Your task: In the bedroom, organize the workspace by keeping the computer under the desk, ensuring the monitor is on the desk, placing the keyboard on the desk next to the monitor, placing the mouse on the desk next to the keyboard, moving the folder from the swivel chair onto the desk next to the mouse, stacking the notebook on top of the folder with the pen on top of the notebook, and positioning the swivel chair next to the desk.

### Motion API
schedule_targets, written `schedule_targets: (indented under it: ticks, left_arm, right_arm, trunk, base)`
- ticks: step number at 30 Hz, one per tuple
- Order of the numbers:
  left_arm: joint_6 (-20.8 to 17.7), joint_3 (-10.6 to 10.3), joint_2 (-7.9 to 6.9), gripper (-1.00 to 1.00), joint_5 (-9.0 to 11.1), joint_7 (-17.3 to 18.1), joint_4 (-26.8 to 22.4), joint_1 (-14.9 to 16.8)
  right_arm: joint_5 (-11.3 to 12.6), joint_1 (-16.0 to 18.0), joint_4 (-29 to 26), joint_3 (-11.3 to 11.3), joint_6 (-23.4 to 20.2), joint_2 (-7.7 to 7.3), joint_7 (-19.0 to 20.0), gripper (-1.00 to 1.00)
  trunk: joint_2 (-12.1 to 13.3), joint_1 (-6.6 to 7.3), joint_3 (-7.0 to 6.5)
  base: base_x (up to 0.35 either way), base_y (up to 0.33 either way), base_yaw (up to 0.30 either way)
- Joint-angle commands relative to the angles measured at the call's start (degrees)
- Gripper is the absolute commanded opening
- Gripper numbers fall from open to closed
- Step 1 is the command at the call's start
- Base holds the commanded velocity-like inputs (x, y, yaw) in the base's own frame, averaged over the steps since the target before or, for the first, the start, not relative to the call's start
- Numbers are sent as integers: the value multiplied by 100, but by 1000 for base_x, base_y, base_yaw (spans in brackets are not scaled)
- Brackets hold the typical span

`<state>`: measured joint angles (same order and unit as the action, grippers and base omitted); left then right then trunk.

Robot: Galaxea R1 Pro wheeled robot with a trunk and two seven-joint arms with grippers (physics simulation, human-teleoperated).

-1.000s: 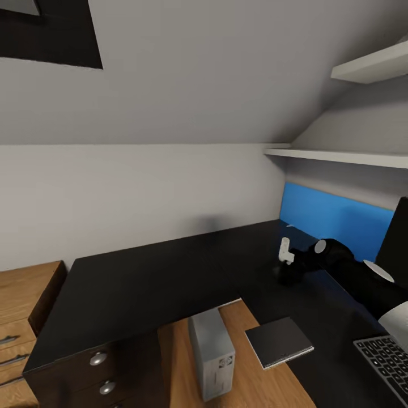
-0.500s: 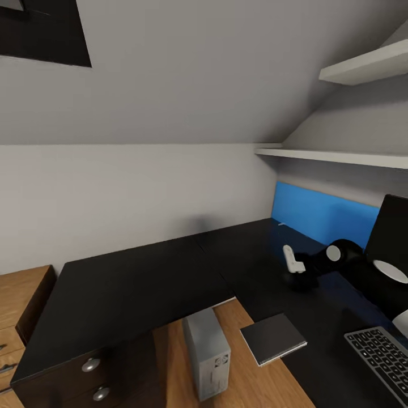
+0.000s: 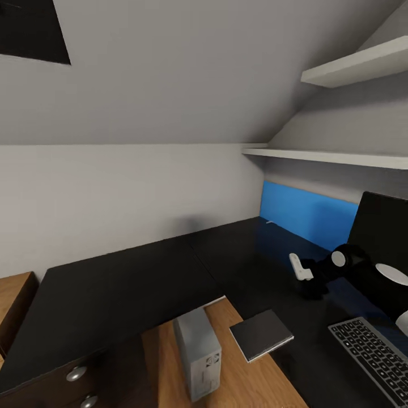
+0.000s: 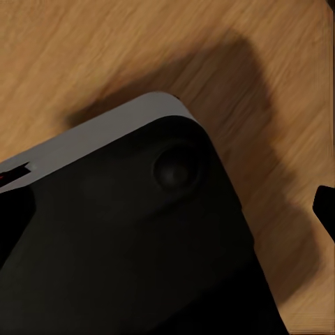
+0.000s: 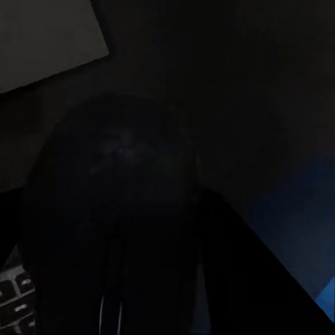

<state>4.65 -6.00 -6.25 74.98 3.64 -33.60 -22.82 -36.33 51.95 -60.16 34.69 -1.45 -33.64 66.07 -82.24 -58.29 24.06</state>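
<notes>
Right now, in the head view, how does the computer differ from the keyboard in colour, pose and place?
The computer is a pale grey-white box; the keyboard is dark with pale lettering. The computer stands upright; the keyboard lies flat. The computer is on the wood floor in the nook of the desk; the keyboard lies on the desk top. Only the keyboard is partly cut off by the picture's edge.

Monitor cut at 3 o'clock edge; keyboard cut at 4 o'clock corner; right end effector state unclear, dark on tabletop.

Glossy blk desk, matt grey computer, wood-grain floor.
</notes>
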Motion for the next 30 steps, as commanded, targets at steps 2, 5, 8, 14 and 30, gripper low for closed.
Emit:
schedule_targets:
  ticks: [2,5,8,14,30]
  left_arm:
    - [44,-43,-8,100,61,8,-6,11]
    - [44,-47,-8,100,61,12,-6,19]
    - [25,-44,-12,100,65,18,-6,25]
    - [-32,41,-69,100,238,46,-2,40]
    - [-10,29,-69,100,455,33,-4,41]
  right_arm:
    - [-41,10,106,23,-40,20,10,-100]
    - [-76,15,361,47,-38,45,8,-100]
    - [-86,16,497,57,-35,54,6,-100]
    - [-187,25,624,66,218,67,-9,-100]
    - [-692,88,827,21,876,501,-47,-100]
  trunk:
    - [-4,0,6]
    - [-4,0,6]
    - [-4,0,6]
    - [-84,-44,42]
    - [-726,-396,329]
  base:
    - [0,0,-276]
    - [0,0,-285]
    - [0,0,-279]
    - [0,0,-66]
    - [0,0,-2]
